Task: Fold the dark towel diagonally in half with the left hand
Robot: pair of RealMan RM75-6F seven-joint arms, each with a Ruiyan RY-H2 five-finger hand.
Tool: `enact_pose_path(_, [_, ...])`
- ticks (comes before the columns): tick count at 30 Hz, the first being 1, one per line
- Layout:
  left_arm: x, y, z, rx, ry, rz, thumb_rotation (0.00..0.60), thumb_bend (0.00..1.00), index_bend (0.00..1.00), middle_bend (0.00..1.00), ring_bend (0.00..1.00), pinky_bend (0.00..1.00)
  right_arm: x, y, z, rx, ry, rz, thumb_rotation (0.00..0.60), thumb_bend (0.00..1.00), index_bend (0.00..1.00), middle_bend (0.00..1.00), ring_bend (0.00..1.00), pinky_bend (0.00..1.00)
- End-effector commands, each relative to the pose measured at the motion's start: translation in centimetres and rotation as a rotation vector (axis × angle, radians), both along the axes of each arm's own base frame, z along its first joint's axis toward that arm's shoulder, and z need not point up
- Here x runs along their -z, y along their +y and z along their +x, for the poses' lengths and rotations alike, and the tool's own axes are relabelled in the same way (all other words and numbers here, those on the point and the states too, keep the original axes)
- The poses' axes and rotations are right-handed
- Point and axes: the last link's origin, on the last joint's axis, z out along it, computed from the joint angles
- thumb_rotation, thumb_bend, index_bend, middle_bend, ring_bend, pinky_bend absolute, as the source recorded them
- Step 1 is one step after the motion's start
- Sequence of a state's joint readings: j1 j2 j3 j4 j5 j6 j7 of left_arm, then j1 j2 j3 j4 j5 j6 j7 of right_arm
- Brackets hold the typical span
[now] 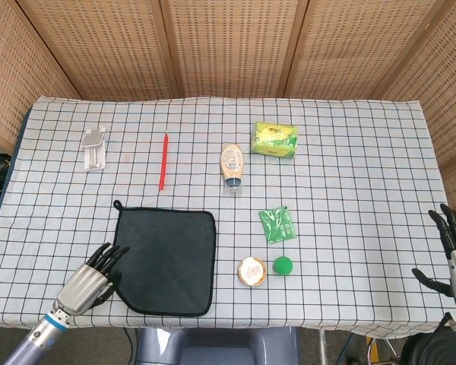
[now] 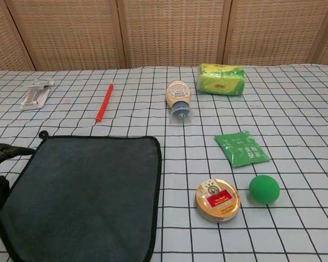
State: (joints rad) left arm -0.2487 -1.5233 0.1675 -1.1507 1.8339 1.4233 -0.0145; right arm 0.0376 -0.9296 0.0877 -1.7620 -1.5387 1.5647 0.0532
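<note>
Left hand [image 1: 91, 280], a grey-backed robotic hand with black fingers, sits at the near left corner of the dark grey square cloth towel [image 1: 167, 258]. Its fingers [image 1: 112, 255] lie straight and slightly apart, tips over the towel's left edge. In the chest view the near left corner appears slightly drawn in beside the hand [image 2: 1, 164].

The towel lies on the checked tablecloth [image 1: 349, 167], front left of centre, its edges roughly square to the table, its near left corner lifted at the hand. A small hanging loop [image 1: 117, 204] marks the far left corner. The towel extends right and away from the hand. The fold diagonal for this corner judged likeliest runs toward the far right corner [image 1: 211, 215]. The left hand is the nearer by far.

The right hand [image 1: 454, 251], at the right table edge, is well apart from the towel, fingers spread, holding nothing.
</note>
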Motion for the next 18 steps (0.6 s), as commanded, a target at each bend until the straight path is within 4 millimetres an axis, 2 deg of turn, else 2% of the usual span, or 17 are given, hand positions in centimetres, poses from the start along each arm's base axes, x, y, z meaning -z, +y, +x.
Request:
enact_pose_path(1, [-0.4, 2.5, 1.4, 0.006, 0.008, 0.030, 0.600, 0.48, 0.64, 0.00, 0.00, 0.00, 0.0, 0.0, 0.0, 0.002, 0.000, -0.002, 0.600, 0.00, 0.00, 0.00, 0.00, 0.00])
enact_pose_path(8, [-0.2, 7.0, 4.4, 0.059, 0.020, 0.061, 0.600, 0.48, 0.64, 0.00, 0.00, 0.00, -0.3, -0.3, -0.4, 0.018, -0.001, -0.012, 0.600, 0.00, 0.00, 0.00, 0.00, 0.00])
enact_pose_path(10, [0.7, 9.3, 6.2, 0.097, 0.031, 0.057, 0.600, 0.48, 0.64, 0.00, 0.00, 0.00, -0.3, -0.5, -0.7, 0.030, 0.000, -0.015, 0.600, 0.00, 0.00, 0.00, 0.00, 0.00])
enact_pose_path(18, [3.1, 12.3, 8.7, 0.157, 0.069, 0.026, 0.600, 0.48, 0.66, 0.00, 0.00, 0.00, -0.6, -0.8, -1.2, 0.054, -0.002, -0.025, 0.600, 0.00, 0.00, 0.00, 0.00, 0.00])
